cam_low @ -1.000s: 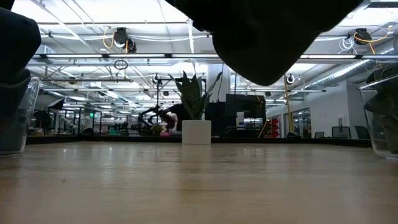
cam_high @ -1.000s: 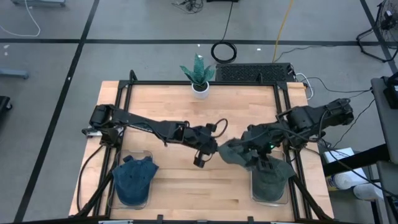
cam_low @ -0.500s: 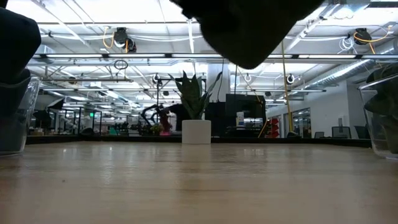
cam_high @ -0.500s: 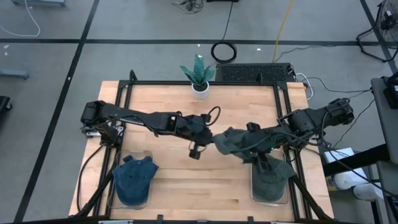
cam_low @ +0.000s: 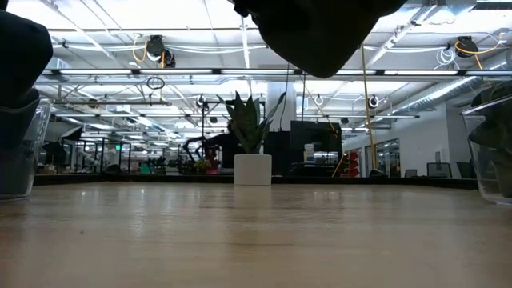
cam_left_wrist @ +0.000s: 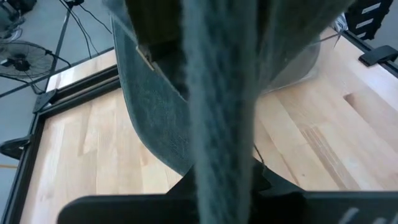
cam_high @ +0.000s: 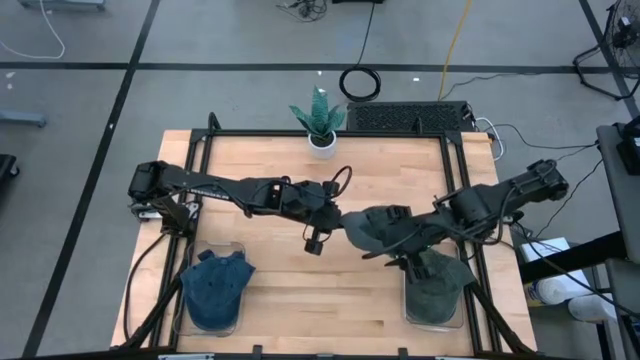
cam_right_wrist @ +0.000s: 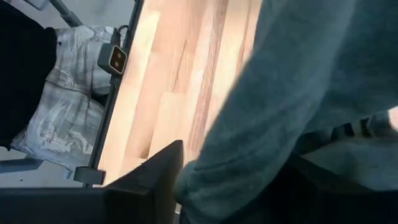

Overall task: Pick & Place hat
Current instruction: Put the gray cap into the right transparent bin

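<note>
A grey-green hat [cam_high: 375,230] hangs in the air over the middle of the table, between my two grippers. The low view shows the hat [cam_low: 312,32] well above the tabletop. My left gripper [cam_high: 338,218] reaches in from the table's left and is shut on the hat's left edge. My right gripper [cam_high: 402,240] comes from the right and sits at the hat's right side. In the right wrist view the hat cloth [cam_right_wrist: 292,93] lies over it and hides most of it. My left gripper pinches a narrow band of the hat's cloth [cam_left_wrist: 219,124] between its two fingers, at the hat's left end. It comes at the hat from the table's left, slanting downward. The hat is lifted clear of the table, and its brim [cam_left_wrist: 155,118] shows beside the band.
A blue hat [cam_high: 215,285] lies in a clear bin at the front left. A dark green hat [cam_high: 437,288] lies in a clear bin [cam_low: 492,152] at the front right. A potted plant [cam_high: 320,120] stands at the far edge. Bare wood lies in the middle.
My left gripper has risen and gone slightly toward the table's far side, still shut, drawing the hat that way and higher above the table. My right gripper has sunk a little and rolled.
</note>
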`<action>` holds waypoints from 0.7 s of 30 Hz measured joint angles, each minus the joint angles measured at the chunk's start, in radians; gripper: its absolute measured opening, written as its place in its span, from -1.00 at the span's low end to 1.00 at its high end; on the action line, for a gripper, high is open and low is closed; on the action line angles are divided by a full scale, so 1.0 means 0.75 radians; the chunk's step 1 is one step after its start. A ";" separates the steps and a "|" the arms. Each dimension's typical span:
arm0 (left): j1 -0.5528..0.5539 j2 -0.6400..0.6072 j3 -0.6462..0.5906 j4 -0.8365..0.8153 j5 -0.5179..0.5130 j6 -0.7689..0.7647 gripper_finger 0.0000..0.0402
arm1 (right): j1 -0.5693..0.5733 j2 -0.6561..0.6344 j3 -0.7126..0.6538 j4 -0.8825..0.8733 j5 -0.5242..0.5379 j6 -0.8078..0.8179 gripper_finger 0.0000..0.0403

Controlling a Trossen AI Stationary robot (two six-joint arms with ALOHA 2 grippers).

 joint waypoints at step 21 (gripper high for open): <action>-0.054 0.002 0.001 -0.016 -0.006 -0.254 -0.54 | 0.079 -0.404 0.035 0.134 0.151 -0.192 -0.99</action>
